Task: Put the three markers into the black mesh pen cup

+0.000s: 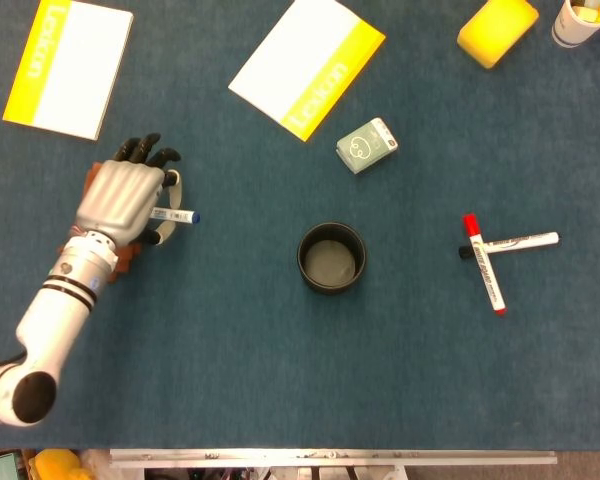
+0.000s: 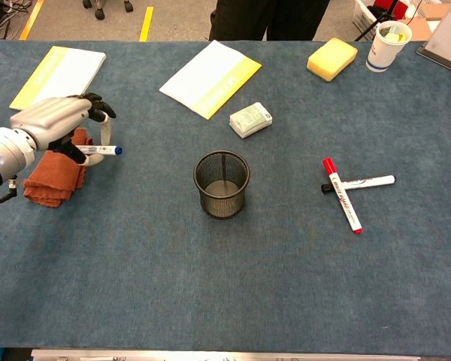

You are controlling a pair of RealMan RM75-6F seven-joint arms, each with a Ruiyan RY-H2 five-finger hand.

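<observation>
The table (image 2: 210, 301) wears dark blue cloth. The pen cup (image 2: 222, 184) is black mesh. One marker (image 2: 341, 195) is white with a red cap, another (image 2: 364, 181) white with a black cap, and a third (image 2: 101, 150) white with a blue tip. The left hand (image 2: 52, 120) is silver-grey with black fingertips. The rag (image 2: 51, 180) is rust-brown. Both booklets (image 2: 209, 77) (image 2: 59, 80) are white and yellow; the sponge (image 2: 331, 59) is yellow.
</observation>
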